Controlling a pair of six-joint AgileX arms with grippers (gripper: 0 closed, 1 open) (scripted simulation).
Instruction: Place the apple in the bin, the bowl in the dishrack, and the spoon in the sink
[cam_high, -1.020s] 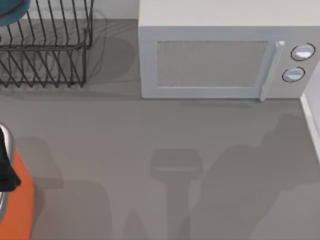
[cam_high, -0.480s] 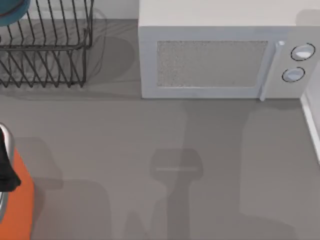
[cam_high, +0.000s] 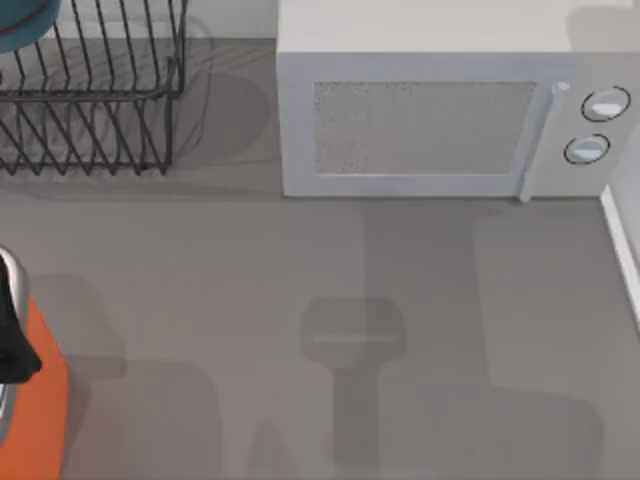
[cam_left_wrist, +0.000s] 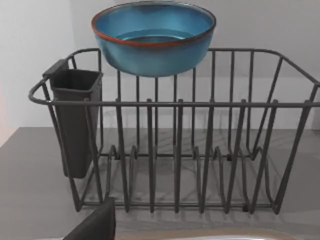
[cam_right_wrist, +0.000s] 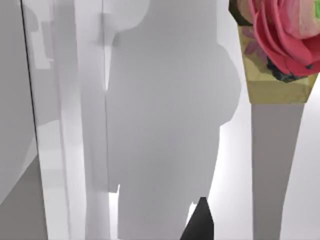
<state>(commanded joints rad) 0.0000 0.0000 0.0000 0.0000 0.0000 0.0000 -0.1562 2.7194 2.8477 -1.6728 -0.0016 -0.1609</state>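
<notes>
Top view: the black wire dishrack is seen at the far left of the table, with the blue bowl at its far-left edge, cut off by the frame. A white microwave is set to the right of the rack. The orange bin with its silvery rim is placed at the near-left edge, and a dark part of the left arm is seen over it — whether the left gripper is wide or narrow cannot be told.

From the left wrist view, the bowl is shown upright, resting on the back top wire of the dishrack; a dark cutlery holder is hung on one end of the rack.

From the right wrist view, a white surface and a flowered object are faced — only a dark fingertip is caught, so its opening cannot be told
</notes>
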